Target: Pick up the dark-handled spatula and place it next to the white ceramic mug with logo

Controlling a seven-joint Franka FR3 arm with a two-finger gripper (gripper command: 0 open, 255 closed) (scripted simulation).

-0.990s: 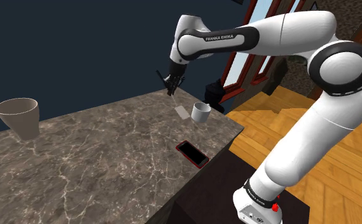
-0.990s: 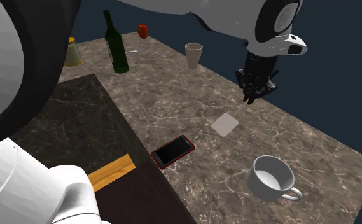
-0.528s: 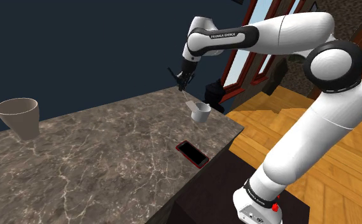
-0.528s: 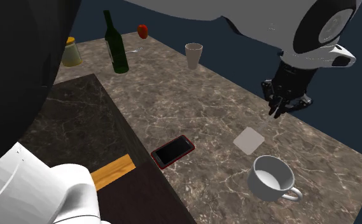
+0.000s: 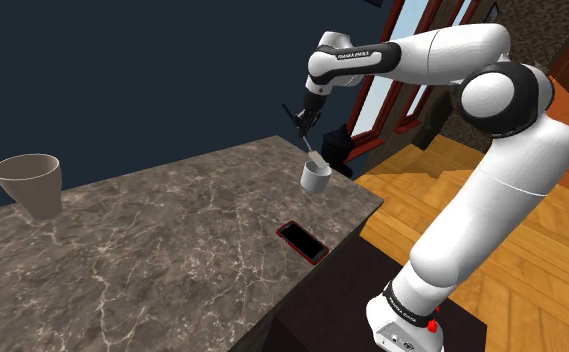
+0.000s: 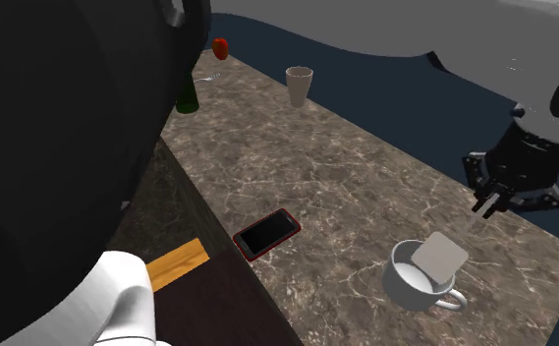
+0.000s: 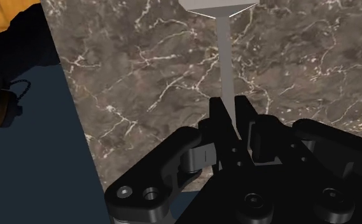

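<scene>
Marbled counter point(image 5: 172, 230) | spatula point(image 7: 226, 63) clasped in claw point(image 7: 231, 112) | blade above mug point(image 6: 405, 287)

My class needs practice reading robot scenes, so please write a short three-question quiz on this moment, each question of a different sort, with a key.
1. True or false: the tool is shut on the spatula.
2. What lies flat on the marble counter near its edge? A) a red-cased phone B) a plate C) a book
3. Fill in: the spatula's blade hangs just above the white ____.
Key: 1 true; 2 A; 3 mug.
</scene>
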